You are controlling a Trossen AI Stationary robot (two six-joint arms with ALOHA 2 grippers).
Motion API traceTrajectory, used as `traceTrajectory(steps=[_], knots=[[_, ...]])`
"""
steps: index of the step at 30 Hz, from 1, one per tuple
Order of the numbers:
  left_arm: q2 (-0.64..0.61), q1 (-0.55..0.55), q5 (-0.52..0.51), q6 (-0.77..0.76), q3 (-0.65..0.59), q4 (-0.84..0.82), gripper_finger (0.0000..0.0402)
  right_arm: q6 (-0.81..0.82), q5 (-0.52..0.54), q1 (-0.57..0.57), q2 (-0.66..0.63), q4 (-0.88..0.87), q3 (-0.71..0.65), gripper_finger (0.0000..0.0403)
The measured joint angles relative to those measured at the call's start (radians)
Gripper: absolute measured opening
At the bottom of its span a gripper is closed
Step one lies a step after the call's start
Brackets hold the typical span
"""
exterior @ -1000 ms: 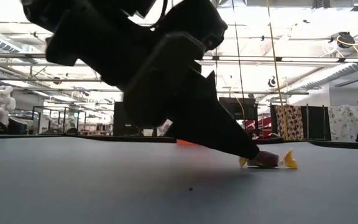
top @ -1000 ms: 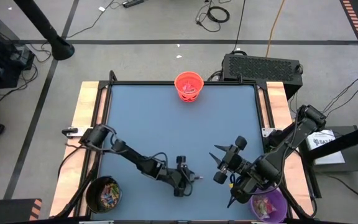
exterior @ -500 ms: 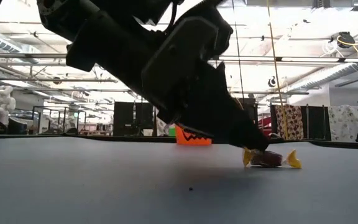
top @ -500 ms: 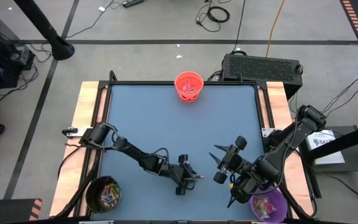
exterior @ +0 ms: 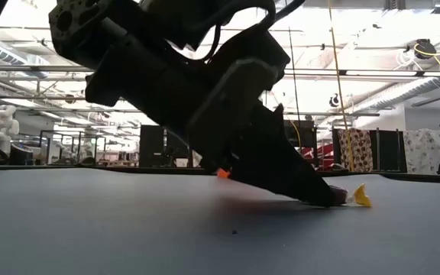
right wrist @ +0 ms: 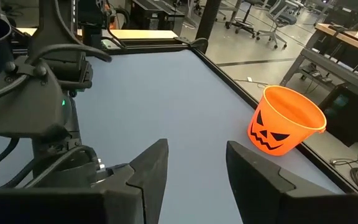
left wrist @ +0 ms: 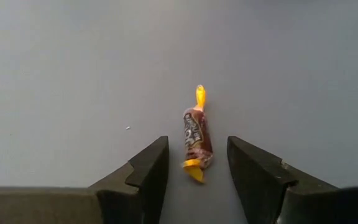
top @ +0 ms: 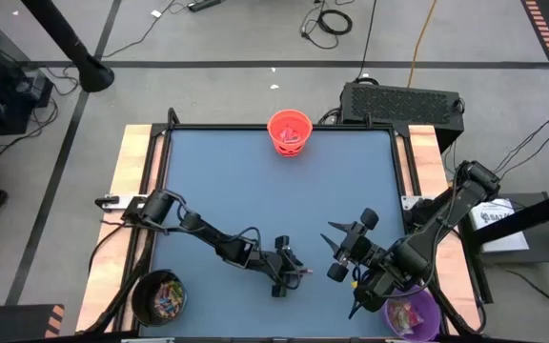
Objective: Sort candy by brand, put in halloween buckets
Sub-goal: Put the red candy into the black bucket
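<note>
On table (left wrist: pixel 55 62): brown candy (left wrist: pixel 196 138), yellow twisted ends.

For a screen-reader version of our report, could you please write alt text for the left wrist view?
A single wrapped candy, brown in the middle with yellow twisted ends, lies on the grey-blue table. The left gripper is open, its two dark fingers on either side of the candy's near end without touching it.
</note>
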Motion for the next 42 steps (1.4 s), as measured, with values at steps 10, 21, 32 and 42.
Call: traceTrajectory(steps=[10,21,32,42], knots=[[0.009,0.008,-0.005,0.000,0.001,0.003,0.0070,0.000,0.000,0.000,0.000,0.001,0.000,0.0155],[-0.112,0.007,-0.027,0.097,-0.001,-0.098,0.0055,-0.085,0.017,0.000,0.000,0.008,0.000,0.0155],[-0.606,0.007,-0.419,0.511,0.000,-0.454,0.0048,-0.333,0.163,-0.031,-0.039,0.002,0.057,0.0155],[-0.870,-0.025,-0.457,0.627,0.001,-0.555,0.0048,-0.483,0.114,-0.199,-0.128,-0.003,0.116,0.0155]])
